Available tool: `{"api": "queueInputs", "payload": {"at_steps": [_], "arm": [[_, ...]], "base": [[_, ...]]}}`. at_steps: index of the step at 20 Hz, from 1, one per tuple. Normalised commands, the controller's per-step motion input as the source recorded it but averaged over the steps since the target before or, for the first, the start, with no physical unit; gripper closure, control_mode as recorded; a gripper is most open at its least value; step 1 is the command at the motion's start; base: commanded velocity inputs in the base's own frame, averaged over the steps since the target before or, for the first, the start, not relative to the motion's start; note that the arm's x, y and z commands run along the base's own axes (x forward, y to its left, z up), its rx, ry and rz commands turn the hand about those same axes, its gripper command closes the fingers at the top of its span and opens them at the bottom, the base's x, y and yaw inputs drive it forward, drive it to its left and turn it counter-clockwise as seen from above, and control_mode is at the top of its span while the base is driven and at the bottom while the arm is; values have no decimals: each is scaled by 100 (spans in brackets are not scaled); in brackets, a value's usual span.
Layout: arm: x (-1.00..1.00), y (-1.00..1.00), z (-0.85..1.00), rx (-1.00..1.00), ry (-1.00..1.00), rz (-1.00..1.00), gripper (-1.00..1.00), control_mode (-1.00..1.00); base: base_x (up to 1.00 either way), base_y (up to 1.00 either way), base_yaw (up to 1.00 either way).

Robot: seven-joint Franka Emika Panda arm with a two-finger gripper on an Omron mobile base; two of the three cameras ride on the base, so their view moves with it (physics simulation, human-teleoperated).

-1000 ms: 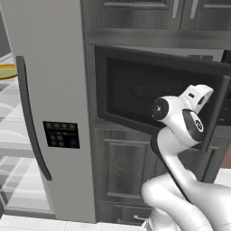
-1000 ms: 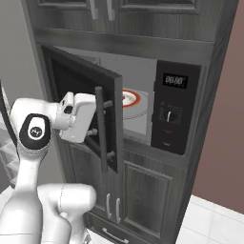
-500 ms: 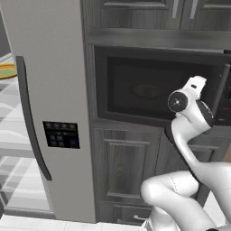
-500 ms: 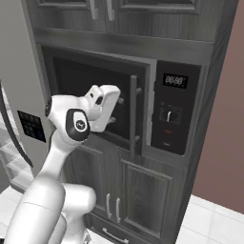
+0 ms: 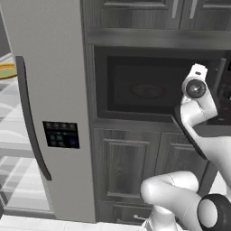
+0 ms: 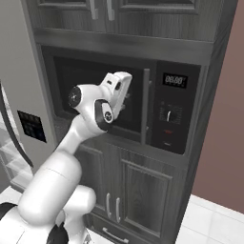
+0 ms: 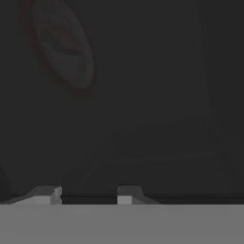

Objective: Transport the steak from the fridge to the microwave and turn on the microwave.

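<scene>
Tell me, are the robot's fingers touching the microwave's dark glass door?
Cannot tell. In the hand view the fingers sit right up against the dark glass door, but no clear gap or contact shows.

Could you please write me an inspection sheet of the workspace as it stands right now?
Surface: nothing seen.
Job's things: microwave door shut, an orange-rimmed plate dim behind the dark glass; grey bar handle beside the control panel. Fridge door swung open, glass shelves showing at far left. Steak: not made out.
Clutter: yellow-orange plate on a fridge shelf.
Grippers: gripper right at the microwave door glass, fingers partly apart, nothing between them.
Cables: nothing seen.
Surroundings: dark wood-panelled cabinets above and below the microwave; reddish-brown wall at right.
</scene>
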Motion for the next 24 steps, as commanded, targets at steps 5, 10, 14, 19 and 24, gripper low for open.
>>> {"api": "queueInputs", "payload": {"at_steps": [5, 10, 14, 19, 24], "arm": [[74, 0, 0, 0, 9, 18, -100, -100], [7, 3, 0, 0, 1, 12, -100, -100], [-13, 19, 0, -3, -3, 4, -100, -100], [-34, 35, 9, -4, -8, 3, -100, -100], [-83, 29, 12, -3, -8, 9, -100, -100]], "base": [[0, 0, 0], [0, 0, 0], [0, 0, 0], [0, 0, 0], [0, 0, 0]]}}
